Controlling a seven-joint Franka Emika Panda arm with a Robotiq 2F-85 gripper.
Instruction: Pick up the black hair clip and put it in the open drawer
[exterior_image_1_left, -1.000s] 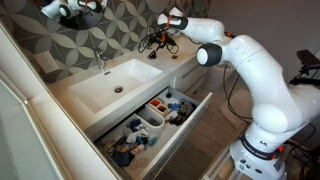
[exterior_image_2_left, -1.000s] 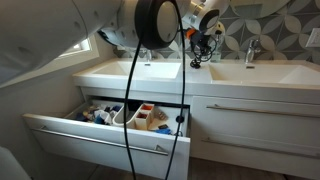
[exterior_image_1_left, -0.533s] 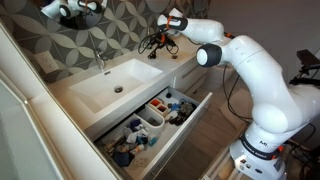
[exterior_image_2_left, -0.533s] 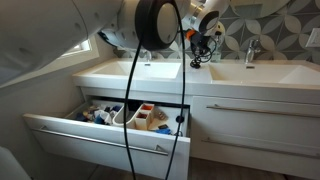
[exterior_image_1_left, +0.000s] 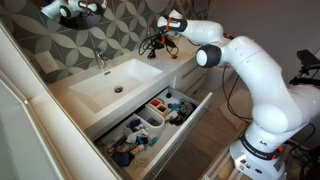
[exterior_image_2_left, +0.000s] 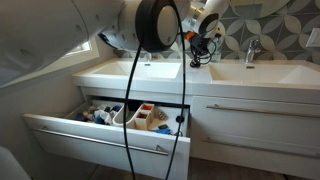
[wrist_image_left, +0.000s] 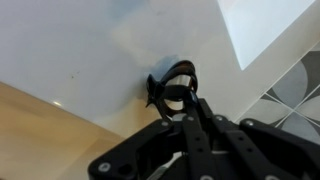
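The gripper (wrist_image_left: 184, 108) met the clip (wrist_image_left: 172, 82) near the surface's (wrist_image_left: 90, 50) back edge; whether its jaws clamped it was unclear. The drawer (exterior_image_2_left: 90, 140) stood open.

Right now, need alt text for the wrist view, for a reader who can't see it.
The dark claw reaches up from the bottom edge, apparently closed on the black hair clip, against a white surface. A tan band crosses the lower left; grey patterned tile shows at right.

Glossy white arm (exterior_image_1_left: 262, 75), black hand (wrist_image_left: 180, 101)
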